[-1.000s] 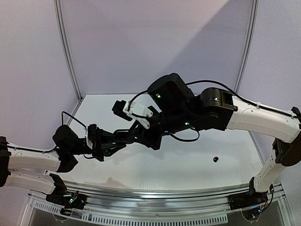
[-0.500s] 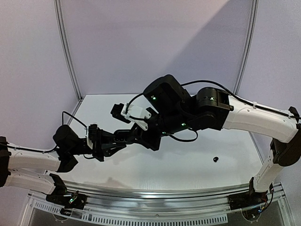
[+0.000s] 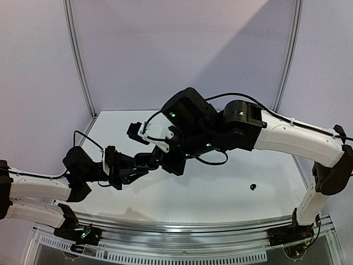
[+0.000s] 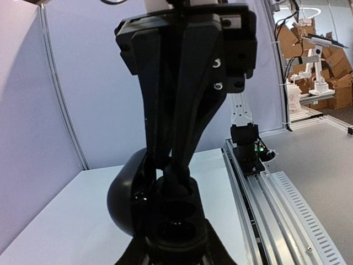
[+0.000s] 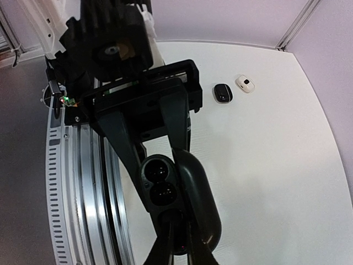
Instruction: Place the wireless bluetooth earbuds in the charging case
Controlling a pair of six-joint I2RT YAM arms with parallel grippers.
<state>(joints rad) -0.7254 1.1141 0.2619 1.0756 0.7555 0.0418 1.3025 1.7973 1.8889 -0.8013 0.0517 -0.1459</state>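
While L gripper (image 5: pixel 162 163) holds case (image 5: pixel 161 189), R gripper (image 4: pixel 175 169) touches it.

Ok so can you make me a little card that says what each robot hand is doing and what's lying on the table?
left gripper: clamped on the open black charging case, holding it up
right gripper: tips close together, poking down into the case; whether anything is pinched can't be seen
on the table: one tiny black earbud, a black oval pebble, a white pebble
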